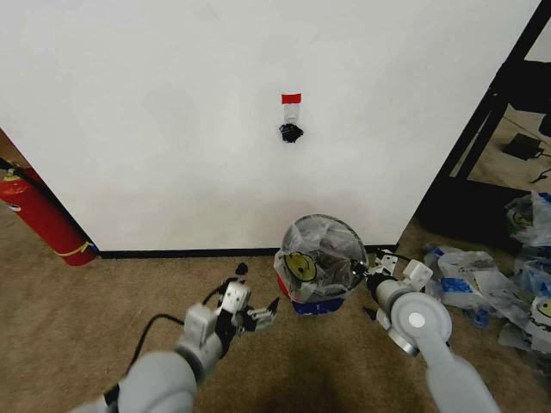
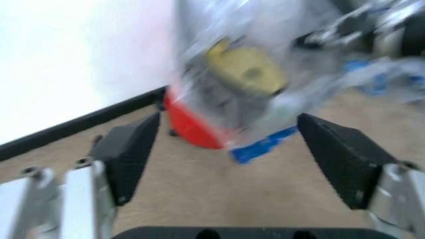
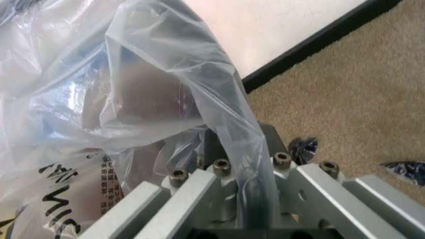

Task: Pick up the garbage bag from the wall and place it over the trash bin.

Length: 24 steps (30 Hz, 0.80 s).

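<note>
The garbage bag (image 1: pixel 315 251), translucent white with a yellow smiley face, is draped over the trash bin (image 1: pixel 299 303), which stands on the carpet against the wall (image 1: pixel 172 103). On the wall above it are a strip of red tape (image 1: pixel 292 98) and a small dark hook (image 1: pixel 291 132). My right gripper (image 1: pixel 367 277) is at the bin's right side, shut on a fold of the bag (image 3: pixel 232 124). My left gripper (image 1: pixel 258 289) hangs open just left of the bin, apart from it. In the left wrist view the bag (image 2: pixel 246 69) and the bin's red base (image 2: pixel 189 130) lie ahead of the open fingers (image 2: pixel 129 149).
A red fire extinguisher (image 1: pixel 39 215) leans at the far left by the black baseboard (image 1: pixel 189 253). A heap of white-and-blue plastic bags (image 1: pixel 495 288) lies on the carpet to the right, beside a black frame (image 1: pixel 482 129).
</note>
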### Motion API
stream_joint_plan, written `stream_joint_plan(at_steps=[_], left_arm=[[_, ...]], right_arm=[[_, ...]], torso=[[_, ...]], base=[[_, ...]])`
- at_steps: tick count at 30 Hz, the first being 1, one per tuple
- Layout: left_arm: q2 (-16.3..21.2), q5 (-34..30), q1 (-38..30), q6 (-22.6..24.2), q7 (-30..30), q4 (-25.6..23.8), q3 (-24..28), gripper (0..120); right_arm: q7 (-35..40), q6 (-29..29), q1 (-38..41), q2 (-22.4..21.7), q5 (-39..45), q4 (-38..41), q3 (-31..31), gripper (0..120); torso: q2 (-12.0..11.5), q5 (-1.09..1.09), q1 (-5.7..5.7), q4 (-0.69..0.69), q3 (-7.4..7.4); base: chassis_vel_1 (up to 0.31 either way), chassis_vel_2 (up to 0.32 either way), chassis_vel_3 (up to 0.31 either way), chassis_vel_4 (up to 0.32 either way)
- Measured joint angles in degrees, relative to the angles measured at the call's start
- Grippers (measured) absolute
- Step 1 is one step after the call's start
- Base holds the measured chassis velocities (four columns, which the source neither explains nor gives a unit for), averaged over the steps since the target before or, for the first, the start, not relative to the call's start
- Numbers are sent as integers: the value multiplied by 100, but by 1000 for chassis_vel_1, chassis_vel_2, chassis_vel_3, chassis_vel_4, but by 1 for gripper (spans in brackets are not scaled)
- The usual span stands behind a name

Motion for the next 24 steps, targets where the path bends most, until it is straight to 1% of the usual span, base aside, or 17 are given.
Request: stream_joint_plan(at_steps=[1,2,5,6,8,9,10,11,14,15,16,17,20,21,22,23,24], left_arm=[[0,0,0,0,0,0,0,75],[18,-201,-185,85,-56,-51,18,72],[94,-630,-677,182,-128,-56,140,60],[112,-759,-836,196,-151,-7,222,55],[118,-1024,-1197,249,-228,107,461,47],[118,-1024,-1197,249,-228,107,461,47],[112,-1164,-1374,298,-273,154,580,43],[88,-1362,-1680,385,-315,214,798,38],[-59,-1620,-2330,431,-426,358,1397,26],[-59,-1620,-2330,431,-426,358,1397,26],[-110,-1691,-2528,436,-479,437,1596,23],[-216,-1841,-2840,437,-599,587,1922,16],[-426,-2056,-3362,437,-812,934,2388,8],[-495,-2116,-3537,437,-887,1063,2528,5],[-623,-2216,-3817,436,-997,1283,2746,0],[-623,-2216,-3817,436,-997,1283,2746,0],[-699,-2273,-3985,435,-1041,1425,2861,0]], right_arm=[[0,0,0,0,0,0,0,0],[-3,1,-7,7,-53,15,-6,0],[25,14,31,55,-191,17,-58,0],[26,15,53,69,-220,2,-78,0],[13,22,50,87,-286,-21,-89,0],[13,22,50,87,-286,-21,-89,0],[5,25,39,93,-306,-22,-86,0],[-11,27,9,102,-321,-23,-67,0],[-21,26,-21,133,-309,-33,4,0],[-21,26,-21,133,-309,-33,4,0],[-21,26,-24,146,-306,-43,23,0],[-15,26,-32,170,-305,-56,45,0],[3,27,-56,218,-321,-58,76,0],[5,27,-57,239,-334,-58,76,0],[11,29,-53,268,-353,-66,76,0],[11,29,-53,268,-353,-66,76,0],[14,31,-45,286,-363,-76,70,0]], torso=[[0,0,0,0,0],[0,2,0,0,0],[0,-1,0,0,0],[0,2,0,7,0],[0,0,0,6,0],[0,0,0,6,0],[0,-1,1,5,0],[0,1,1,1,1],[-1,2,0,3,0],[-1,2,0,3,0],[-1,0,1,1,1],[-2,1,1,4,1],[-2,2,1,2,1],[-2,1,1,-1,1],[-2,3,1,-1,1],[-2,3,1,-1,1],[-2,3,1,0,1]], base=[[0,0,0,0],[0,0,0,0],[0,0,0,0],[0,0,0,0],[0,0,0,0],[0,0,0,0],[0,0,0,0],[0,0,0,0],[0,0,0,0],[0,0,0,0],[0,0,0,0],[0,0,0,0],[0,0,0,0],[0,0,0,0],[0,0,0,0],[0,0,0,0],[0,0,0,0]])
